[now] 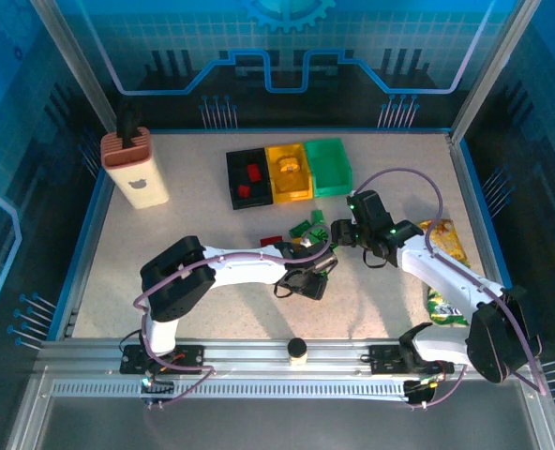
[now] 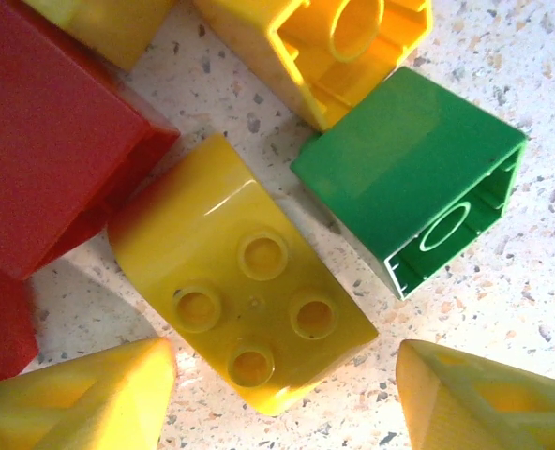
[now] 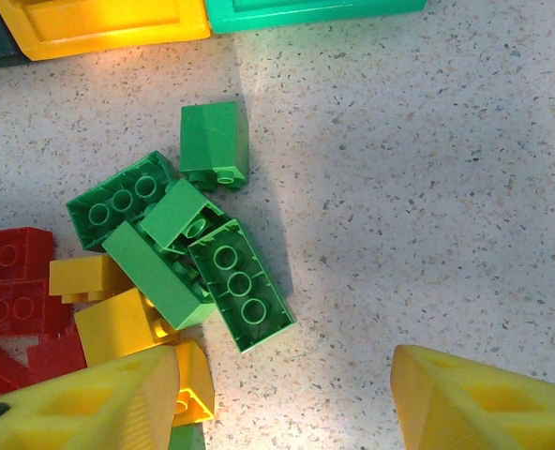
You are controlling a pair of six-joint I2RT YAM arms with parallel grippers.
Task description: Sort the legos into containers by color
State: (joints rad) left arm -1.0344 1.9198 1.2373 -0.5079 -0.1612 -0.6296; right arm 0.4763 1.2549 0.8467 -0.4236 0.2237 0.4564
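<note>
Left gripper (image 2: 282, 408): spread, fingertips either side of a studs-up yellow brick (image 2: 245, 309) on the table.
Neighbours: red brick (image 2: 52, 141) touching it, green brick (image 2: 409, 178) just beside.
Risk: closing could snag the red brick or slip off the curved face.
Right gripper (image 3: 287, 403): spread, empty, near the green legos (image 3: 184, 244).

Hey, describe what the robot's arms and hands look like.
The left arm and right arm have white links, bulky black joints and looping purple cables. The left hand and right hand are black, with yellow wedge-shaped fingers.
</note>
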